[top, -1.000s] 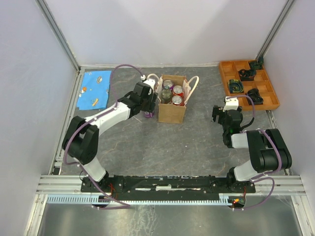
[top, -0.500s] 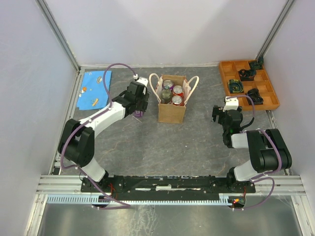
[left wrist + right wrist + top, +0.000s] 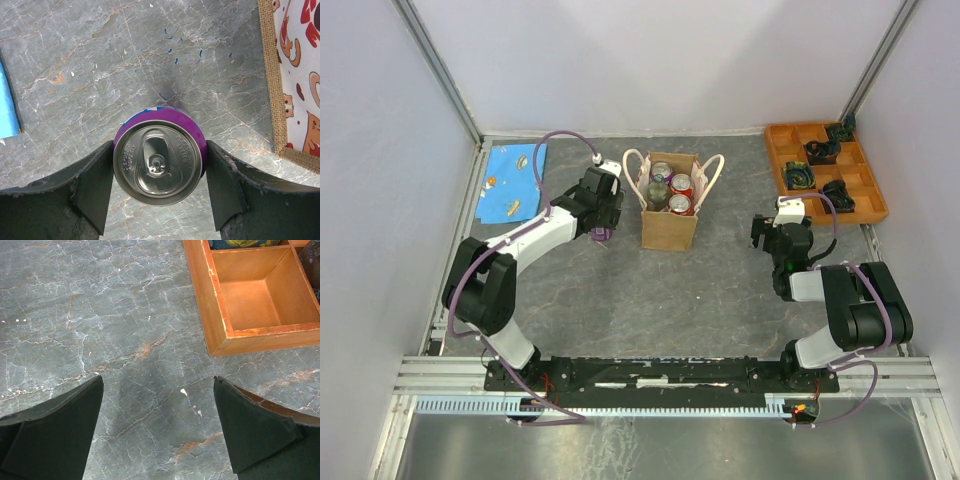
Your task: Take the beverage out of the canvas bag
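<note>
One can (image 3: 157, 159) out at the bag's (image 3: 669, 228) nine o'clock, gripped by left hand (image 3: 159, 150) (three more inside); right hand (image 3: 158, 380) spread, empty.

From above the left claw (image 3: 603, 231) hides most of the purple can (image 3: 159, 159), but not its base.

Overhead view of a grey stone-patterned table (image 3: 670, 290). A tan canvas bag (image 3: 669, 228) is standing upright near the far middle, its cream handles drooping to either side and several cans (image 3: 680, 184) showing inside. The left gripper (image 3: 603, 226) is hanging just left of the bag, apart from it, holding a purple can (image 3: 603, 234) mostly hidden beneath it. The right gripper (image 3: 772, 232) is sitting well to the right, near an orange compartment tray (image 3: 777, 160). A blue cloth (image 3: 515, 180) is lying at far left.
</note>
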`<action>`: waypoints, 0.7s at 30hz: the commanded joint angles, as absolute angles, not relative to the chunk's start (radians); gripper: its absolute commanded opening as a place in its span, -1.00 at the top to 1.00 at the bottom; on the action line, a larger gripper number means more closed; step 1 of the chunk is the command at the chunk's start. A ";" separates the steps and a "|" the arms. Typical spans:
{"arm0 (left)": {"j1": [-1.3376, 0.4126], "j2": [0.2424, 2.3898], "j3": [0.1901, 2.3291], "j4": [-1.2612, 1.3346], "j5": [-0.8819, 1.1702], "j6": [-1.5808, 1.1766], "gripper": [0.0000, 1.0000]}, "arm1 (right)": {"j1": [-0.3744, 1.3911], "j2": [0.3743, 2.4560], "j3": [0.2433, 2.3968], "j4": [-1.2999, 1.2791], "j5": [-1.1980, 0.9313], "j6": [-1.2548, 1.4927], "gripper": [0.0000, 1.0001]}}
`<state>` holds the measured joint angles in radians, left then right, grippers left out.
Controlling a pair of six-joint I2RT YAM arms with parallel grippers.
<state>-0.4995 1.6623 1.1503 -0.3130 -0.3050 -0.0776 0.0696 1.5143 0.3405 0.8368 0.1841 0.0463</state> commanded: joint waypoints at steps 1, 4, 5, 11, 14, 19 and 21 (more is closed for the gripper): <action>-0.493 1.645 1.161 -0.238 -0.299 -0.111 -0.46 | 0.066 1.515 0.370 0.862 0.179 0.032 -0.98; -0.482 1.641 1.157 -0.220 -0.266 -0.120 -0.55 | 0.066 1.516 0.369 0.862 0.179 0.032 -0.98; -0.474 1.638 1.155 -0.215 -0.254 -0.131 -0.55 | 0.066 1.515 0.370 0.862 0.179 0.033 -0.98; -0.444 1.634 1.140 -0.185 -0.184 -0.157 -0.50 | 0.065 1.515 0.370 0.862 0.179 0.032 -0.98; -0.433 1.638 1.139 -0.173 -0.155 -0.169 -0.50 | 0.065 1.515 0.369 0.863 0.179 0.032 -0.98; -0.425 1.647 1.153 -0.181 -0.146 -0.178 -0.54 | 0.066 1.515 0.369 0.862 0.179 0.032 -0.98; -0.423 1.642 1.167 -0.199 -0.160 -0.169 -0.66 | 0.066 1.515 0.370 0.862 0.179 0.033 -0.98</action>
<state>-0.4263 1.6619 1.1381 -0.2367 -0.1749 -0.1349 0.0696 1.5143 0.3405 0.8368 0.1841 0.0463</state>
